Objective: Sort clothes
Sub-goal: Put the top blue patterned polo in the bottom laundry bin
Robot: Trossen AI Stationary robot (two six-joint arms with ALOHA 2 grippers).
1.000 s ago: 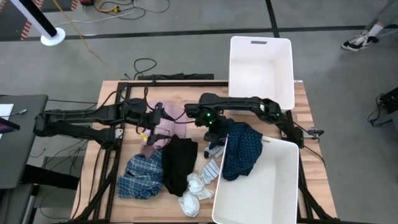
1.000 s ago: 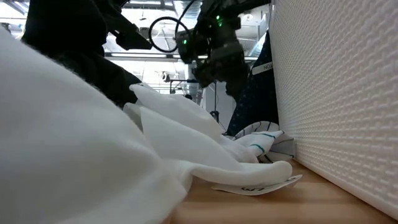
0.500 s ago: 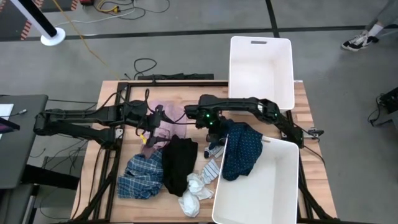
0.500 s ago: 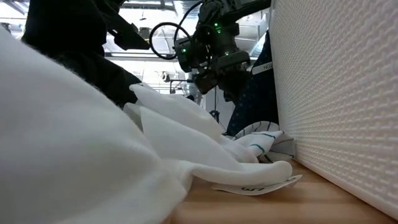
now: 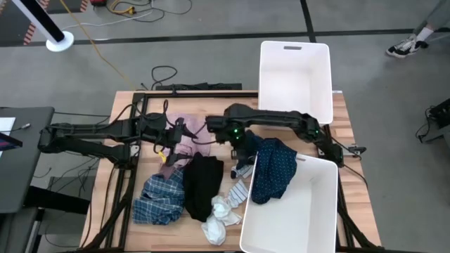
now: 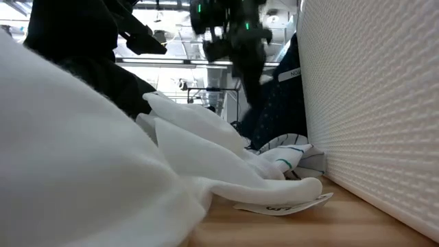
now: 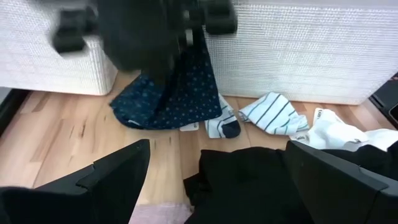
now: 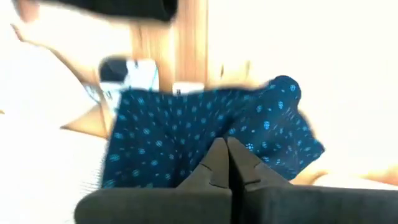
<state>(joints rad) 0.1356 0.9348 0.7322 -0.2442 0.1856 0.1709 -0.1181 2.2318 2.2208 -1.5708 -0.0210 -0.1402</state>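
The navy patterned garment (image 5: 273,169) hangs over the left rim of the near white bin (image 5: 295,225), and its lower end lies on the table (image 7: 171,93). My right gripper (image 8: 226,158) is shut on part of the garment, raised just left of the bin. My left gripper (image 7: 217,180) is open over the pink garment (image 5: 188,144), with the black garment (image 5: 202,184) before it. The blue plaid shirt (image 5: 160,198) lies at the near left. The white socks (image 5: 219,214) and a striped sock (image 7: 273,112) lie beside the near bin.
A second white bin (image 5: 295,77) stands at the far right, reaching past the table's far edge. Bare wood shows between the pink garment and the far bin (image 5: 232,105). A black cable lies on the floor beyond the far edge (image 5: 165,74).
My right gripper has risen and gone a little toward the table's left and far edge, lifting part of the navy garment. The garment stays draped over the near bin's rim.
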